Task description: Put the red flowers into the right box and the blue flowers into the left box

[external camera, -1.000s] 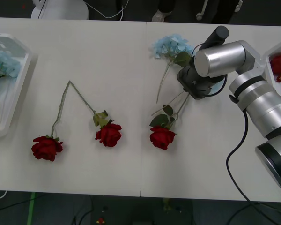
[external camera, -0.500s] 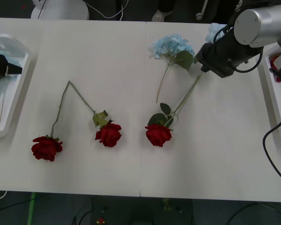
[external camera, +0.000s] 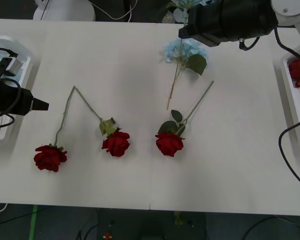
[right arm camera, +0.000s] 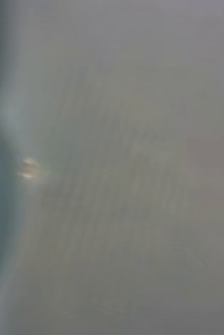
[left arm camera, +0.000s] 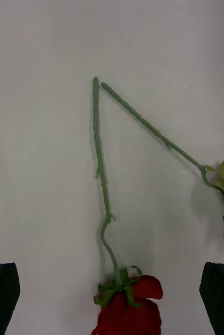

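Red rose (left arm camera: 126,309) nearest the worktop's left edge lies just ahead of my left pincer (left arm camera: 111,298), released wide, stem (left arm camera: 100,172) running straight away toward the far edge (my right pincer is shut, holding a blue flower).

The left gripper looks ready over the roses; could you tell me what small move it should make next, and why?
Probably lower the left gripper onto the stem of the leftmost red rose. It is open, that stem runs between its fingers in the left wrist view, and three roses lie on the table unsorted.
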Robot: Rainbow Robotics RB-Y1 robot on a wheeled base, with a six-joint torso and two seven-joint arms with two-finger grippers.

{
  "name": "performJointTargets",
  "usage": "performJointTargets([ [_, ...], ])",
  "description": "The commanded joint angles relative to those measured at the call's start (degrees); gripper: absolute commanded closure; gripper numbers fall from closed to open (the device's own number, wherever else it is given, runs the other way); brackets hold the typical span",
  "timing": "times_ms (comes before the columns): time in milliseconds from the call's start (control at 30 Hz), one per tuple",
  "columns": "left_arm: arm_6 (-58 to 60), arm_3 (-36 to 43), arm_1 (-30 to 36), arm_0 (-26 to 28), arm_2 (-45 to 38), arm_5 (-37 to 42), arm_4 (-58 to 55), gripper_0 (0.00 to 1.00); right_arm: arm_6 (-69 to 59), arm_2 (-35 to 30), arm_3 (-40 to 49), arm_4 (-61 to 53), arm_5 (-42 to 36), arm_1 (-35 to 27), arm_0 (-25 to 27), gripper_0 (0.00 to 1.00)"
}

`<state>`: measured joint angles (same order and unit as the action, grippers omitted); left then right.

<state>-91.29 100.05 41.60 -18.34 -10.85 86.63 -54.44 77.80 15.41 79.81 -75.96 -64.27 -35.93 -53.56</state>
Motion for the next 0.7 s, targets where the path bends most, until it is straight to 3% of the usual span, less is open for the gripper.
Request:
performJointTargets([
  [33,-0.5,4.5,0.2,1.0,1.5,-1.0,0.9,0.0,7.7,-1.3,2.5,-5.7,3.3,2.7,-1.9,1.0],
  [200,-13.3,4.7,0.2,2.1,-0.3,-1.2,-2.4,0.0,17.2,-1.2,2.8,-5.6,3.7,6.3,-1.8,1.0],
  [367,-23.5,4.6,-0.6,6.7,-4.3,-4.9,-11.6,0.0,24.5,-0.6,2.8,-5.2,4.2,9.4,-1.8,1.0],
  [500,-33.0,4.1,-1.3,11.4,-4.3,-12.7,-24.0,0.0,30.2,2.4,2.8,-5.3,9.2,12.5,-1.8,1.0],
  [700,-40.7,4.1,-7.1,14.7,-0.7,-21.6,-32.0,0.0,32.8,9.1,2.8,-5.9,18.8,15.5,-1.0,1.0],
])
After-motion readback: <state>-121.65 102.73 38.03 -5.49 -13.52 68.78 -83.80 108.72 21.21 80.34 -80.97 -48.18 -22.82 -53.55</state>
